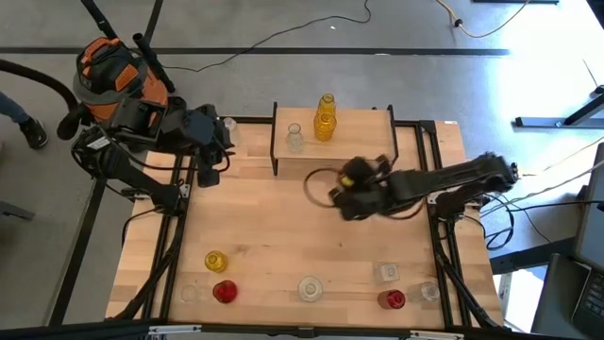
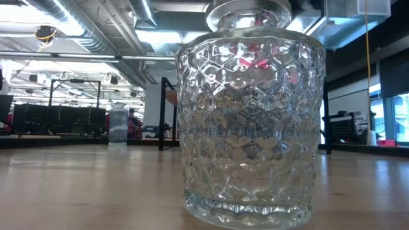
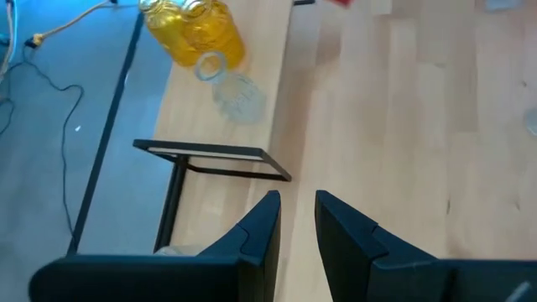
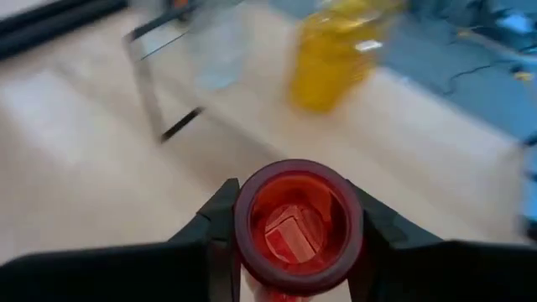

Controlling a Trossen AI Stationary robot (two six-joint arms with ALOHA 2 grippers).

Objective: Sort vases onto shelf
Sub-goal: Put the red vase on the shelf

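The shelf (image 1: 377, 127) stands at the table's far middle. On it stand two yellow vases (image 1: 325, 118) and a clear vase (image 1: 294, 138), all on their bases. My right gripper (image 1: 345, 201) hovers in front of the shelf, shut on a red vase (image 4: 298, 220). In the high view the gripper hides this vase. My left gripper (image 3: 298, 220) hangs at the table's far left, its fingers slightly apart with nothing between them. Several more vases stand along the near edge, among them a yellow one (image 1: 215, 260) and red ones (image 1: 225, 292) (image 1: 394, 299). My right gripper pinches the red vase between its two fingers (image 4: 214, 225), on opposite sides just below the round rim (image 4: 252, 189). The vase's open mouth faces the wrist camera. The lower body is hidden behind the rim. The table shows well below it.
A large clear ribbed vase (image 2: 249, 115) fills the low view, close to the near edge. Another clear vase (image 1: 227, 126) stands by the left arm at the far left. Bare wood lies between the shelf and the near row. A black frame (image 1: 170, 217) flanks the table.
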